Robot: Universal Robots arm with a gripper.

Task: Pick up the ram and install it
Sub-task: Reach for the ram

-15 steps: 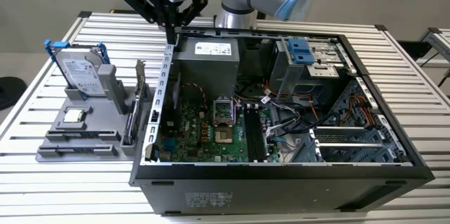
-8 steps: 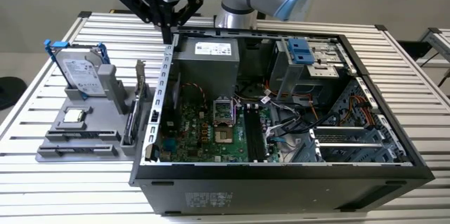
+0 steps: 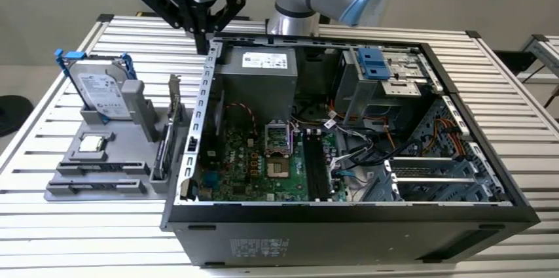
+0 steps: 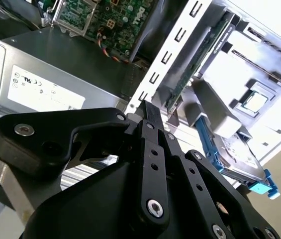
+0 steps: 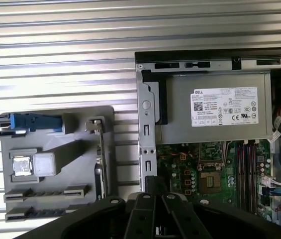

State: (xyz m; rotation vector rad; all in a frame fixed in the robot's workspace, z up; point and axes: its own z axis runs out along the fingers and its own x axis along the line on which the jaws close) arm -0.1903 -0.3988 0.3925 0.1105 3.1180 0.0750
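Claw (image 3: 203,46) hangs over a corner of the case (image 3: 349,225), jaws pressed together, gripping nothing; ram (image 3: 99,169) lies well apart in a slot of the grey holder (image 3: 59,193) on the desk (image 3: 88,232), near the CPU (image 3: 94,144).

In the exterior view you have the computer case (image 3: 349,127) lying on the table (image 3: 88,225), at the centre and right of the frame. The parts holder (image 3: 131,157) sits just beside it, at the left. On the holder, the hard drive (image 3: 101,95) stands behind and the CPU chip (image 3: 93,144) lies before it. Inside the case, the power supply (image 3: 258,78) is at the upper left, with the motherboard (image 3: 262,160) below it. The pincer (image 3: 203,48) hangs over the case's upper-left corner.
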